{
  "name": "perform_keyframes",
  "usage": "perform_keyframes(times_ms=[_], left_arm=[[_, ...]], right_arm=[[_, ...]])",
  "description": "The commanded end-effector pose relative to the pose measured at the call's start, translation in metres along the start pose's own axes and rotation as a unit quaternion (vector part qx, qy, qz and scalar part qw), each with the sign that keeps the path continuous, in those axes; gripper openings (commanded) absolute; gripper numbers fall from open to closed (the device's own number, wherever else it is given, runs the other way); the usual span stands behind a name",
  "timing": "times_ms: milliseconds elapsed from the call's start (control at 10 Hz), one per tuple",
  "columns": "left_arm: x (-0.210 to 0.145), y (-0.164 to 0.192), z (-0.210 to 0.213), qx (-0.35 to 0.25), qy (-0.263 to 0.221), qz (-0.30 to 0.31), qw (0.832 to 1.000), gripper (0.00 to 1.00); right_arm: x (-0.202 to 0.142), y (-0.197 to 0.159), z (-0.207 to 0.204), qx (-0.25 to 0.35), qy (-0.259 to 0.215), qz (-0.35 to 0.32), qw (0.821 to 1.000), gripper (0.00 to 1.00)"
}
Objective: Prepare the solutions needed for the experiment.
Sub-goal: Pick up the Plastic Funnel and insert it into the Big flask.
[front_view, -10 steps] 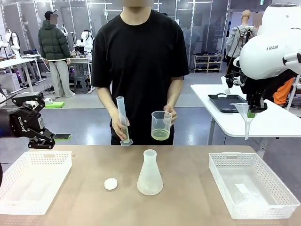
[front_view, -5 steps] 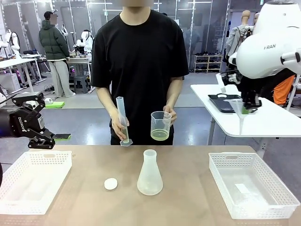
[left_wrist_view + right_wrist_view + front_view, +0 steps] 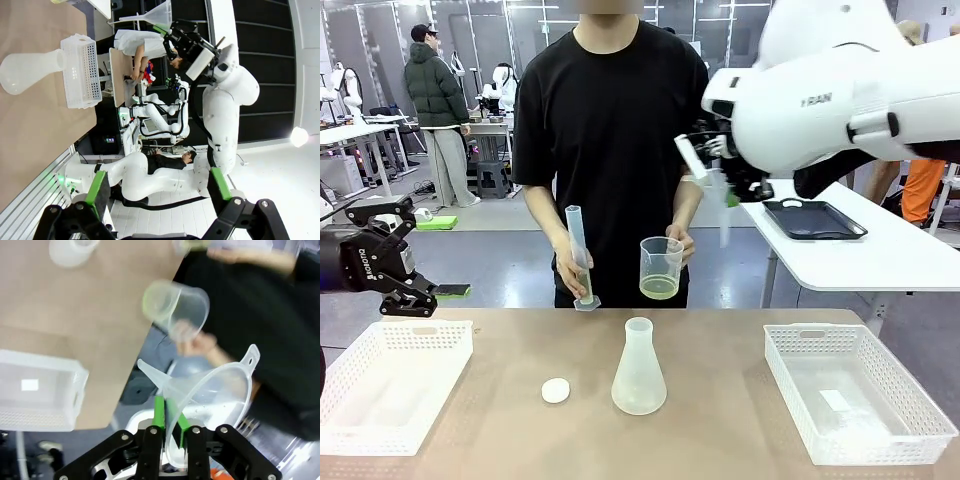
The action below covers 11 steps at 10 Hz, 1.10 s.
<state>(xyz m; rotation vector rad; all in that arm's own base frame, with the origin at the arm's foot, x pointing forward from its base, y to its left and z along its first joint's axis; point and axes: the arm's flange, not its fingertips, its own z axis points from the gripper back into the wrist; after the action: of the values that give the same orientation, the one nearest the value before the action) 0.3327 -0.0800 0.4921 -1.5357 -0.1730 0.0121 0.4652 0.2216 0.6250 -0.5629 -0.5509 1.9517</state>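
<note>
Lab hall: white worktables (image 3: pixel 900 262), conical flask (image 3: pixel 639 372).

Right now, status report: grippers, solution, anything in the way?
Left gripper open, holding nothing. Right gripper shut on the funnel, high up. Solution in the beaker in the person's hand. Flask uncapped; beaker and cylinder held just beyond it.

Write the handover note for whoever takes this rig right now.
Left gripper: open, empty, by the left basket.
Right gripper: shut on the funnel rim, in the air near the person.
The person's one hand holds the cylinder, the other hand the beaker of yellowish solution; flask stands mid-table, looks empty.
Done: funnel picked up. Left: probably funnel into flask, then pouring.
</note>
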Motion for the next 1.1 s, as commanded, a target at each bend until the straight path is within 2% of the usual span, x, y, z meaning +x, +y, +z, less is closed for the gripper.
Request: perform_keyframes(times_ms=[0,400,700,1000], left_arm=[[-0.001,-0.001,-0.001,-0.006,0.003,0.000,1.000,1.00],[-0.001,-0.001,-0.001,-0.006,0.003,0.000,1.000,1.00],[-0.001,-0.001,-0.001,-0.006,0.003,0.000,1.000,1.00],[-0.001,-0.001,-0.001,-0.006,0.003,0.000,1.000,1.00]], right_arm=[[0.019,-0.003,-0.005,-0.024,-0.055,0.068,0.996,0.06],[0.069,0.021,0.008,-0.057,-0.137,0.143,0.979,0.06],[0.080,0.046,0.008,-0.047,-0.141,0.170,0.974,0.06],[0.079,0.058,0.003,-0.033,-0.170,0.179,0.969,0.06]])
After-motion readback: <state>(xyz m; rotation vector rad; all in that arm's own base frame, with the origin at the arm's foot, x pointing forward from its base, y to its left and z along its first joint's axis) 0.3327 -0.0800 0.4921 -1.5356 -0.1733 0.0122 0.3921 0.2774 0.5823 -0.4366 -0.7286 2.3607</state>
